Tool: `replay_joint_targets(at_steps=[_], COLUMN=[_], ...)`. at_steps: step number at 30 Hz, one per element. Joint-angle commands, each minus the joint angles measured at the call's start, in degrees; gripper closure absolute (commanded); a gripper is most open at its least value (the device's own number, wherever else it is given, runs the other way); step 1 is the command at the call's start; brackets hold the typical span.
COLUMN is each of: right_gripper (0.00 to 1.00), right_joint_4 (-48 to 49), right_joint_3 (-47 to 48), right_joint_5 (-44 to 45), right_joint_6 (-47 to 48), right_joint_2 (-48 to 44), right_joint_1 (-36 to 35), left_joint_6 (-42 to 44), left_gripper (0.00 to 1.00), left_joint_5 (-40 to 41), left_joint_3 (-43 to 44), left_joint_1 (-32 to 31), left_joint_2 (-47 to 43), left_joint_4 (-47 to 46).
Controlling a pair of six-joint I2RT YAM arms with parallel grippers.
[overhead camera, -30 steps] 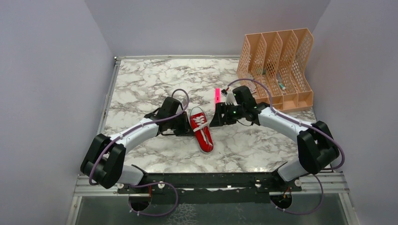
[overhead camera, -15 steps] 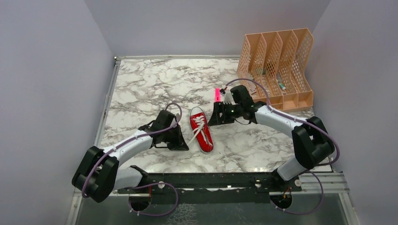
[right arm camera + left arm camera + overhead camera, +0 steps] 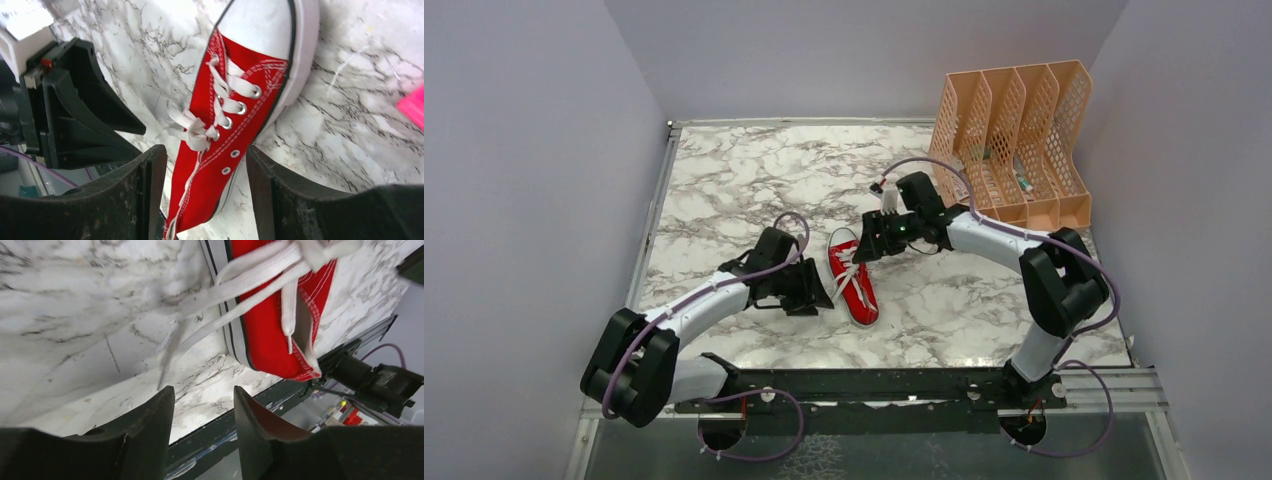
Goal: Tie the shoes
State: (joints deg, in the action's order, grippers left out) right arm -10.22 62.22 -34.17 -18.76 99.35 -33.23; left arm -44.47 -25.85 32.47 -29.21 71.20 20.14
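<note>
The red sneaker [image 3: 856, 285] lies on the marble table [image 3: 724, 180], white toe cap pointing to the back. Its white laces [image 3: 196, 131] are bunched at mid-tongue, and loose ends trail left onto the marble [image 3: 172, 342]. My left gripper [image 3: 824, 294] is open and empty, low at the shoe's left side, near the trailing lace ends. My right gripper [image 3: 867, 248] is open and empty, just above the shoe's toe end; in the right wrist view the shoe [image 3: 235, 135] shows between its fingers [image 3: 150, 185].
An orange mesh file rack [image 3: 1019, 145] stands at the back right. A slim pink marker shows at the right edge of the right wrist view [image 3: 412, 106]. Side walls close in left and right. The black rail [image 3: 874, 385] runs along the near edge.
My right gripper has moved left and down over the shoe's toe, hiding the pink marker in the top view. My left gripper dropped back toward me, then edged right to the shoe's side.
</note>
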Motion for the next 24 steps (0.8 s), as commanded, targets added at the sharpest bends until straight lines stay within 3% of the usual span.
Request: replay_joint_targets(at_steps=[1,6,12,16,24], right_gripper=[0.39,0.50,0.53,0.58,0.59], right_joint_4=[-1.7,-3.1,-3.1,-3.0,-4.3], right_joint_3=[2.9,3.7,3.7,4.1,6.0], right_joint_5=[-0.6,1.1,1.8,3.0,6.6], right_joint_6=[4.0,5.1,5.9,5.7,5.5], right_joint_2=[2.0,3.4,4.1,4.6,4.8], right_joint_1=[-1.7,-3.0,-3.6,-4.1,-5.1], left_joint_6=[2.2,2.8,3.6,6.1,9.1], left_gripper=[0.49,0.52,0.55,0.63,0.65], left_joint_5=[0.2,-3.3,-4.5,-4.1,-2.5], left_joint_3=[1.8,1.8,4.3,6.3,8.5], left_joint_1=[4.3,7.3,7.3,7.3,7.3], left_joint_2=[-1.3,3.5,10.8,14.2,18.2], left_joint_4=[-1.1,-7.2,-12.5,-12.5,-10.7])
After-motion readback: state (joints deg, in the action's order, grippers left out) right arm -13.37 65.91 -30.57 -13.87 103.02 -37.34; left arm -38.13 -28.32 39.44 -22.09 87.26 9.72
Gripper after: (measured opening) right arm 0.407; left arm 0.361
